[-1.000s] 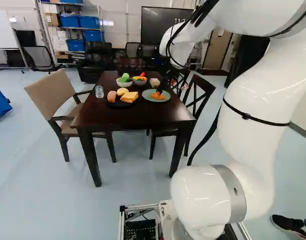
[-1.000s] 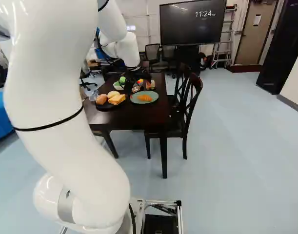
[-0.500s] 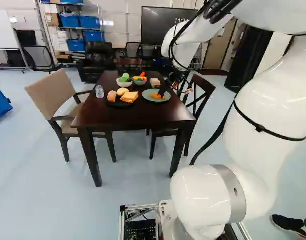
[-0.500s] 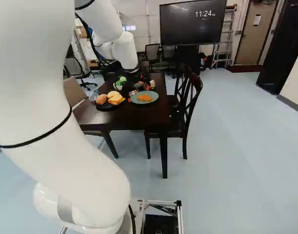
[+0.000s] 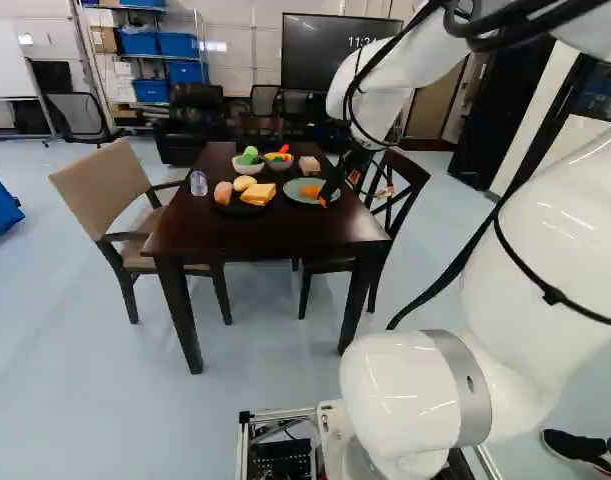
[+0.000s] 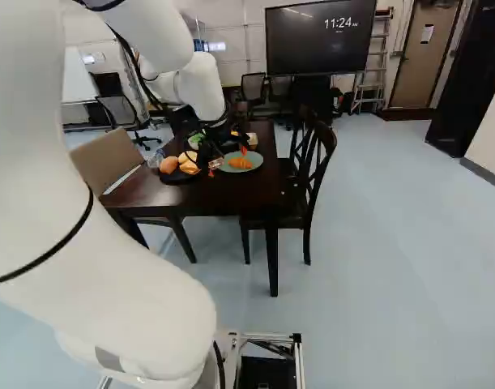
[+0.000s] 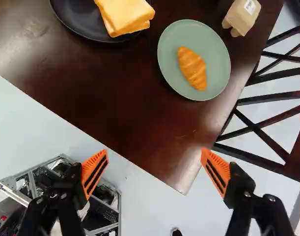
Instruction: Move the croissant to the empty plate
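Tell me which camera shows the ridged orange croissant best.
The wrist view: the croissant shows whole and large on its round green plate. The right base view shows it small; the left, small beside the jaws.

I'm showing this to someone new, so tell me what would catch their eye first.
The big white arm comes first, filling the right side of the left base view. Then, in the wrist view, the open gripper with its orange pads wide apart, and ahead of it the golden croissant on a pale green plate.
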Controlling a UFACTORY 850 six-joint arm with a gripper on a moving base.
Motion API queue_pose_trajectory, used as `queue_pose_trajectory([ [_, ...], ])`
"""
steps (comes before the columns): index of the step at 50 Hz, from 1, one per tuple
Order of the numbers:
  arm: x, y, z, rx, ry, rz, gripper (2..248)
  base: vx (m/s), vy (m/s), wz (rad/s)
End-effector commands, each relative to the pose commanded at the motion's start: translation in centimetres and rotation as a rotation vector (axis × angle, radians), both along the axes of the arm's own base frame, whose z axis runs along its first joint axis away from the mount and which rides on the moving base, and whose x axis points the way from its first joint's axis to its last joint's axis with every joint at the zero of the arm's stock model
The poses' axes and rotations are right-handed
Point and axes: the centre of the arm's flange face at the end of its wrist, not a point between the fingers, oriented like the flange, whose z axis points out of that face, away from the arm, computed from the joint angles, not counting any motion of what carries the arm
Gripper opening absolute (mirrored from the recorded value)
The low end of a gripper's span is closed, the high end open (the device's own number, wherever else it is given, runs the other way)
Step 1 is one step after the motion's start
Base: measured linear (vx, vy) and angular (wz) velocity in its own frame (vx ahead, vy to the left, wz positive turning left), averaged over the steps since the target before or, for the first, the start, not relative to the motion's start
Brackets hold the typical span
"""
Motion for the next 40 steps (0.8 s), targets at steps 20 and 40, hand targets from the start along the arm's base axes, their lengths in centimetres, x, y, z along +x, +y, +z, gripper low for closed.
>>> queue_pose_trajectory([
  [20,-0.02,0.0,-0.06,0.0,-0.002,-0.002,247,0.0,0.0,0.0],
  [40,-0.28,0.04,-0.74,0.004,-0.022,-0.025,247,0.0,0.0,0.0],
])
